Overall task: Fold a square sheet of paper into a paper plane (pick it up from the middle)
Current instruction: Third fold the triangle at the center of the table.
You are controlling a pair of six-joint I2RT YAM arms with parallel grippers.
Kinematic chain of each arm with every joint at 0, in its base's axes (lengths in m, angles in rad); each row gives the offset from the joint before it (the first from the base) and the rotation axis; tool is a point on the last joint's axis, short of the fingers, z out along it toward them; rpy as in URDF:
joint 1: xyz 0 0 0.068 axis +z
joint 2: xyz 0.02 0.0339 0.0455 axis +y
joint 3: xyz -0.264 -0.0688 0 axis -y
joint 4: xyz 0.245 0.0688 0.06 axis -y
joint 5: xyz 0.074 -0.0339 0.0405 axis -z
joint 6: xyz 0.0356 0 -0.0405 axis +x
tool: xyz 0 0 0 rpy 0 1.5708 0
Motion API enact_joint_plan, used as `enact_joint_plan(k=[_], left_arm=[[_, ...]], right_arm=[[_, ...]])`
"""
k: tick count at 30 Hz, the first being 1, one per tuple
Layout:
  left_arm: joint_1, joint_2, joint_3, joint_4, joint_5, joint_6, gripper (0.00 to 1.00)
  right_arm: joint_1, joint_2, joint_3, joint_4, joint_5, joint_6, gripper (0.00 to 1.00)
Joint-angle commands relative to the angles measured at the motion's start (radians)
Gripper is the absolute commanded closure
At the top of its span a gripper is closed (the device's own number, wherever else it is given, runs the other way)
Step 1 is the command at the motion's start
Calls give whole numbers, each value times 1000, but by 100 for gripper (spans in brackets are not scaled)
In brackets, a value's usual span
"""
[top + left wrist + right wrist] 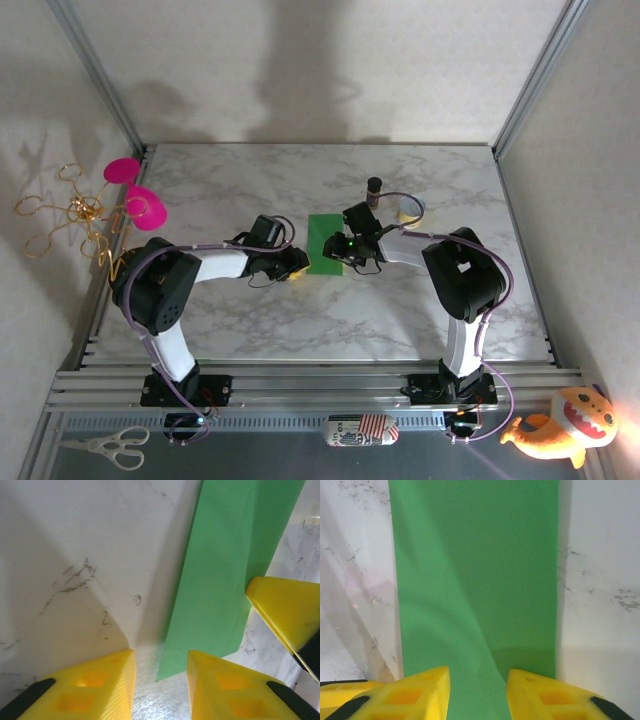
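1. The sheet of paper (325, 243) lies flat in the middle of the bench (250, 180), right between the two claws. From above it reads as a narrow green rectangle rather than a square, so my guess is it's already folded in half.
2. Handling-wise, it's thin, light and floppy. It'll slide on the smooth marble if pushed and buckle if nudged from an edge. In the right wrist view the paper (475, 570) shows a soft bow near the claw, so it's not dead flat there.
3. Where to grab: I'd pinch an edge or corner that's lifted a bit. A flat sheet gives the tips nothing to get under, so one claw should hold it down while the other takes the flap.
4. The left claw (160, 655) has its fingers apart with a clear gap. The near corner of the paper (225, 570) sits in that gap against the right-hand finger, and I don't see a pinch on it.
5. The right claw (477, 672) is spread too. The paper runs through the gap, but I can't tell whether the tips are pressing on it.
6. Pose: both arms are bent at the elbow and reach inward, low over the bench. The left claw (290, 268) is at the paper's near-left corner and the right claw (350, 250) over its near-right part — almost nose to nose.
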Motion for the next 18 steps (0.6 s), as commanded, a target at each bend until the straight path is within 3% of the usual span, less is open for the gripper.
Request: enact_joint_plan(k=[1, 6, 18], left_arm=[[-12, 27, 24, 15, 33, -10, 70], [-13, 37, 28, 33, 55, -12, 75], [-6, 15, 45, 102, 112, -13, 76]], right_arm=[[-6, 59, -19, -76, 25, -12, 62], [-6, 61, -21, -76, 25, -13, 62], [-6, 59, -33, -75, 28, -15, 63]])
